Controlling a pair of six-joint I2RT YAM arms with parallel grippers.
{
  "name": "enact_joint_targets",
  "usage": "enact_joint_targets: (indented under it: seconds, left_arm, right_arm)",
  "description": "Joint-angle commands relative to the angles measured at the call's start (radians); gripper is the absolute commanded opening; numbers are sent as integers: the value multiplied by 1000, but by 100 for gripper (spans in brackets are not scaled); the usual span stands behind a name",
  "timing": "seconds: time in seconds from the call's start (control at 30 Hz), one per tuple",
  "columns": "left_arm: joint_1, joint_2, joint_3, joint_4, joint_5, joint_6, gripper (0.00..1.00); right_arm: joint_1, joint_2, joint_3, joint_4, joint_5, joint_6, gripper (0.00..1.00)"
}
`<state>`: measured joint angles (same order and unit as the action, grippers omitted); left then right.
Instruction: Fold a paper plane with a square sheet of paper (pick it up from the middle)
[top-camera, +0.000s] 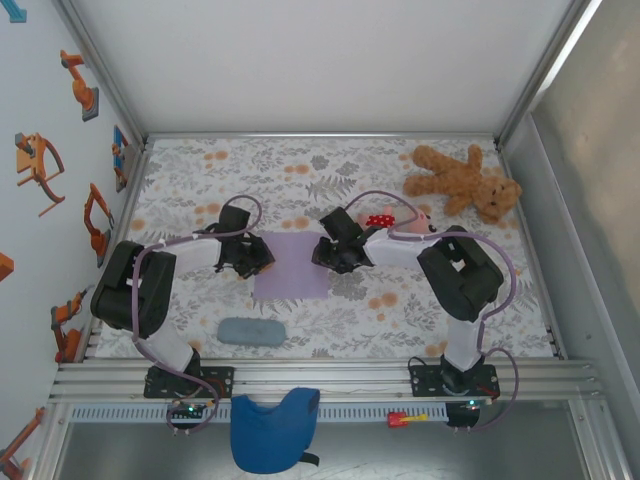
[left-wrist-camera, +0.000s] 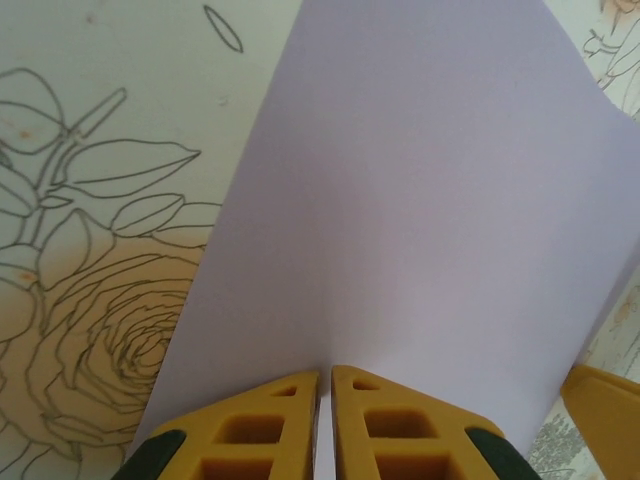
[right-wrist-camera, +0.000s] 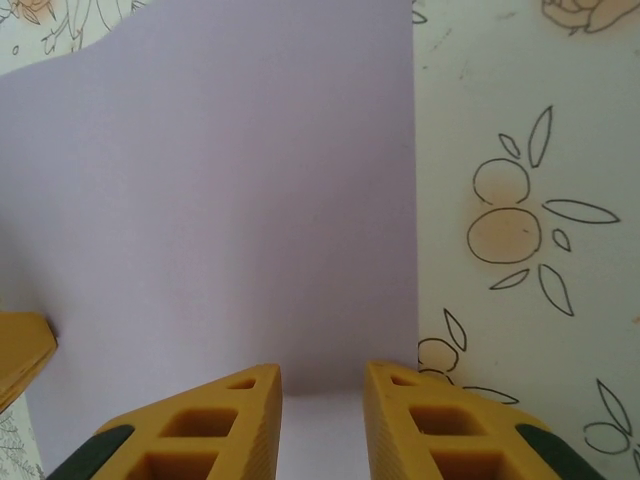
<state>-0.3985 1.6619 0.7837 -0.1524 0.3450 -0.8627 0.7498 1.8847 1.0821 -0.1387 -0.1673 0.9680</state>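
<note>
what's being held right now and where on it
The left tool looks shut on the square sheet of paper, near its edge, but not pinching it. The right tool stands open at that sheet's edge, gripping nothing.

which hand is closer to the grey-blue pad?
Left. The left hand sits at the left edge of the paper, straight beyond the pad; the right hand is at its right edge, diagonally farther.

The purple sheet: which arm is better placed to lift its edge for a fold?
Right. The left gripper is shut on top of the square sheet of paper without holding it, so it must open first. The right gripper stands open at the opposite edge and only has to close.
</note>
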Motion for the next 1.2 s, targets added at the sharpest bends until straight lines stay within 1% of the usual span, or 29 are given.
enact_joint_targets:
  seconds: [0.0, 0.37, 0.6, 0.8, 0.87, 0.97, 1.17]
  left_arm:
    - [-2, 29, -46, 8, -2, -29, 13]
    - [-1, 18, -84, 99, 48, -76, 11]
    - [-5, 34, -130, 269, 148, -171, 11]
    - [-5, 18, -142, 315, 141, -181, 11]
    - [-4, 13, -152, 346, 151, -182, 14]
    - [-5, 8, -167, 392, 164, -181, 23]
    - [-3, -6, -198, 470, 183, -174, 35]
  right_arm:
    - [3, 29, 18, -4, 8, -13, 27]
    - [3, 48, 40, -6, 2, -18, 27]
    - [2, 102, 85, 14, -33, -20, 25]
    - [-2, 111, 102, 19, -36, -19, 24]
    - [-6, 111, 98, 21, -41, -17, 25]
    - [-9, 111, 92, 25, -43, -15, 24]
    - [-10, 116, 91, 31, -51, -11, 24]
